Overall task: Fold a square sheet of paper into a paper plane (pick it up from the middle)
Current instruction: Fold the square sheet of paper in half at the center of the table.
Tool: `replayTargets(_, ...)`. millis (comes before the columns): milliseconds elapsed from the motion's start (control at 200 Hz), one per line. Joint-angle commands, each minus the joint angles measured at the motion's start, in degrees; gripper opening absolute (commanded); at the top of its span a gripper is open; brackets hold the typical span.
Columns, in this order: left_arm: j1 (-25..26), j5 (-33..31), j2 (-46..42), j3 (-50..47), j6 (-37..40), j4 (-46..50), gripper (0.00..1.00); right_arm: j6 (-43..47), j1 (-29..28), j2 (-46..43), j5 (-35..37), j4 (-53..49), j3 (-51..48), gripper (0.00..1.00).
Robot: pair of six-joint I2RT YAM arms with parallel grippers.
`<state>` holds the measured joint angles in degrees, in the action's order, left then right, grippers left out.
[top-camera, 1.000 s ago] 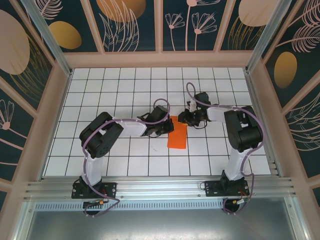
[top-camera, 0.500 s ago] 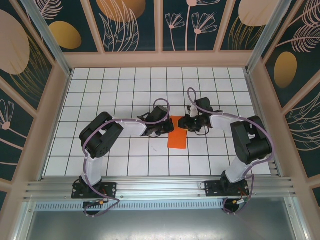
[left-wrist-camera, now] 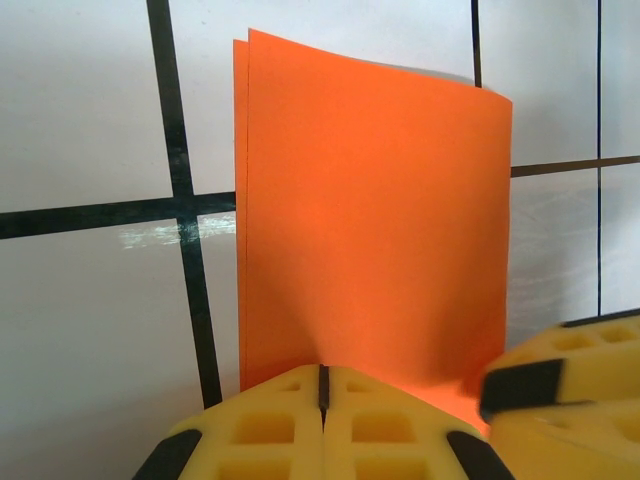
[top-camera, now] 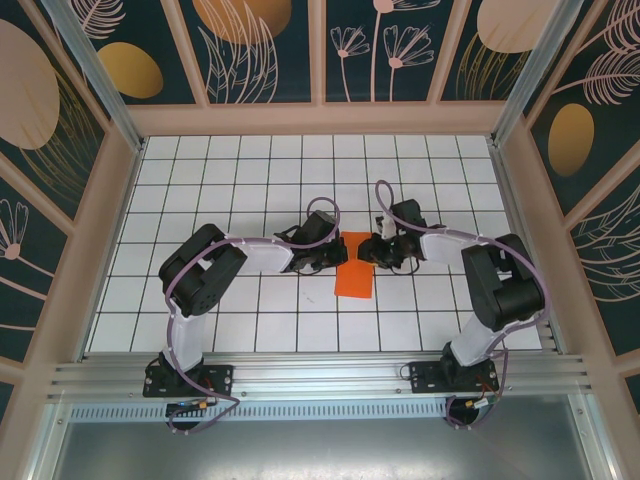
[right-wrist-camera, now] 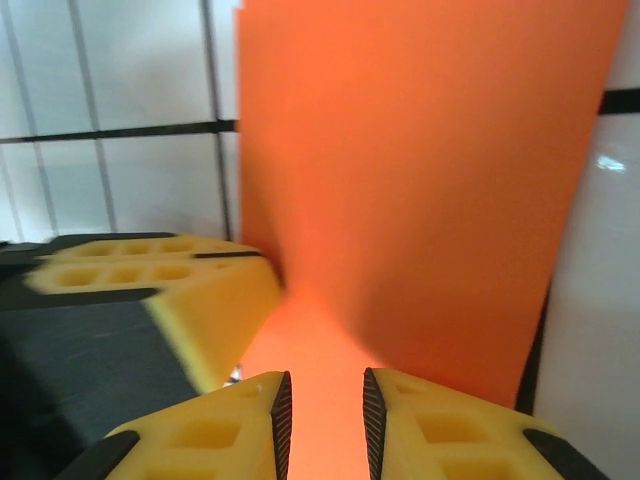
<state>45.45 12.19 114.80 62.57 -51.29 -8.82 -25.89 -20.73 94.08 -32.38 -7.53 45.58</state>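
Paper check from above: seeing the square sheet of paper [top-camera: 354,278], bright orange and folded to a narrow strip, lying flat near the middle of the white gridded table [top-camera: 220,190], long sides running away from the arm bases. Finding the left gripper [top-camera: 335,256] reaching in from the left to the far part of the strip's left edge. Finding the right gripper [top-camera: 372,250] reaching in from the right to its far right part, both low over the tiles and close together.

Looking through the left wrist camera: seeing the left gripper [left-wrist-camera: 322,400] clenched, yellow pads pressing together with just a dark seam between, tips sitting at the near edge of the sheet [left-wrist-camera: 370,220]. Not managing to tell whether any paper is being pinched in that seam. Noticing two layers showing along the sheet's left edge, and one of the right gripper's fingers [left-wrist-camera: 565,395] overlapping its near right corner.

Looking through the right wrist camera: seeing the right gripper [right-wrist-camera: 325,415] standing slightly parted, orange showing through the narrow gap, the sheet [right-wrist-camera: 420,180] stretching away ahead. Not managing to tell whether the tips are touching it. Spotting one of the left gripper's fingers [right-wrist-camera: 160,275] just beside the sheet's left edge.
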Motion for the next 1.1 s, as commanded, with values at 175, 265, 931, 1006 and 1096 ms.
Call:
replayTargets(175,0.60,0.20,0.92,-2.01,-0.10,4.84,0.06,-2.30,-2.81,-2.73,-0.83,2.27,-4.58,0.28)
replayTargets(265,0.59,0.19,0.93,-2.01,0.01,4.95,0.06,-2.79,-3.35,-1.79,-0.52,3.65,-6.54,0.28)
replayTargets(931,0.60,0.14,0.78,-1.84,-0.05,5.13,0.06,-3.85,-4.08,-8.75,-1.10,2.10,-9.18,0.28)
replayTargets(1006,0.56,0.22,0.71,-1.88,0.03,5.26,0.06,-4.17,-4.49,-7.89,-2.11,3.77,-10.36,0.28)
replayTargets(1096,0.60,0.10,0.83,-1.88,0.00,5.30,0.06,-4.43,-4.68,-6.17,-1.99,4.98,-11.59,0.28)
